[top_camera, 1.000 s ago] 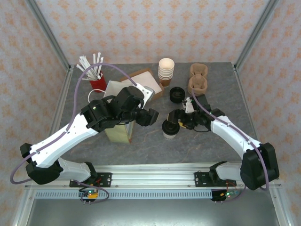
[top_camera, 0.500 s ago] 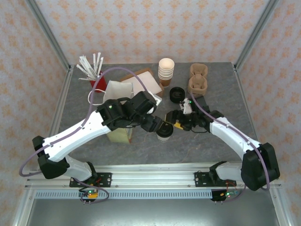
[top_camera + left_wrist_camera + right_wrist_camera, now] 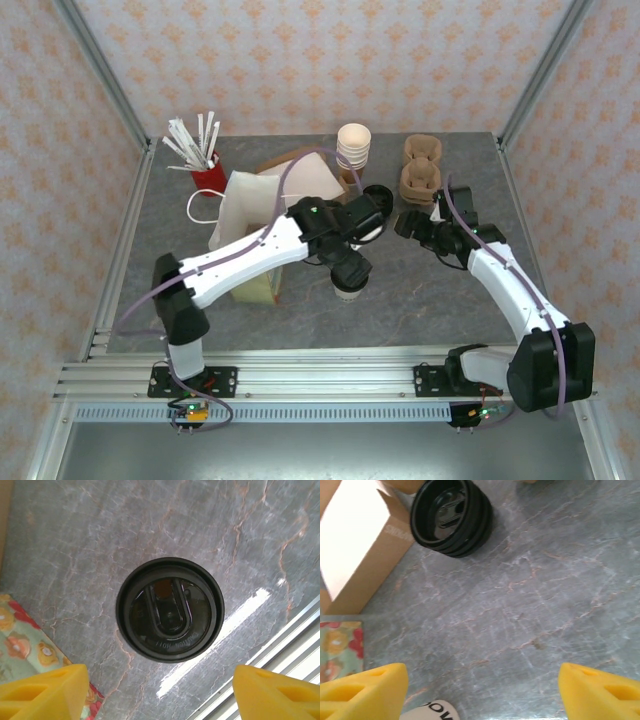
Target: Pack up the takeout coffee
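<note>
The coffee (image 3: 150, 575) stands upright on the table (image 3: 240, 525), near the floral bag (image 3: 25, 650). The left gripper (image 3: 160, 695) hangs above it, jaws wide, holding nothing. Raised lettering on its lid (image 3: 172, 642) is too blurred to read. The right gripper (image 3: 482, 690) is spread too and empty, near loose lids (image 3: 451, 515) and a box (image 3: 355, 545) whose side print is illegible.

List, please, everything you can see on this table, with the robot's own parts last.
takeout coffee: one, black lid, mid-table below the left gripper
loose black lids: small stack, black, beside the cardboard box
cream cups: one stack, far edge
cup carriers: pile, brown, far right
red holder: one, holding white sticks, far left
cardboard box: one, brown
paper bag: one, white, floral side
table: grey marble
left gripper: yellow fingers, open
right gripper: yellow fingers, open
</note>
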`<state>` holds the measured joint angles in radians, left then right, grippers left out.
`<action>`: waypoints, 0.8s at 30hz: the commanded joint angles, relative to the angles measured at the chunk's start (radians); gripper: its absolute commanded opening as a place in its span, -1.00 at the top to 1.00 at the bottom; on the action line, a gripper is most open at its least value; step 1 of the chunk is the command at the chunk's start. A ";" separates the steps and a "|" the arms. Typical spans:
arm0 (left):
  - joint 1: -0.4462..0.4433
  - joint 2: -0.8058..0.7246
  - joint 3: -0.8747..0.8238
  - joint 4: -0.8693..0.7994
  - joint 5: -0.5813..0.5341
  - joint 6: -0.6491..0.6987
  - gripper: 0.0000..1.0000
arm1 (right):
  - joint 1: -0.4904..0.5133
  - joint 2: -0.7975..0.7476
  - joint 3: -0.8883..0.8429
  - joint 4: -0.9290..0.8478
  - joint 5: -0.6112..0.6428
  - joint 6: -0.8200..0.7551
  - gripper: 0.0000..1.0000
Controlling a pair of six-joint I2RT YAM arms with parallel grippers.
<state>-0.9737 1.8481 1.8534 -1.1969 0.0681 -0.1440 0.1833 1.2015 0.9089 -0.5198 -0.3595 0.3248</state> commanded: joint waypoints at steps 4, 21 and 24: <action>0.015 0.109 0.087 -0.113 0.039 0.089 -0.56 | -0.001 -0.068 -0.023 -0.043 0.145 -0.047 -0.59; 0.040 0.197 0.150 -0.151 0.153 0.123 -0.63 | -0.001 -0.140 -0.045 -0.103 0.150 -0.020 -0.83; 0.041 0.207 0.165 -0.158 0.141 0.121 -0.63 | -0.001 -0.164 -0.048 -0.144 0.139 -0.007 -0.90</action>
<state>-0.9375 2.0434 1.9766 -1.3144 0.2039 -0.0429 0.1833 1.0702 0.8719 -0.5999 -0.2211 0.3038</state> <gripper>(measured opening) 0.815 0.941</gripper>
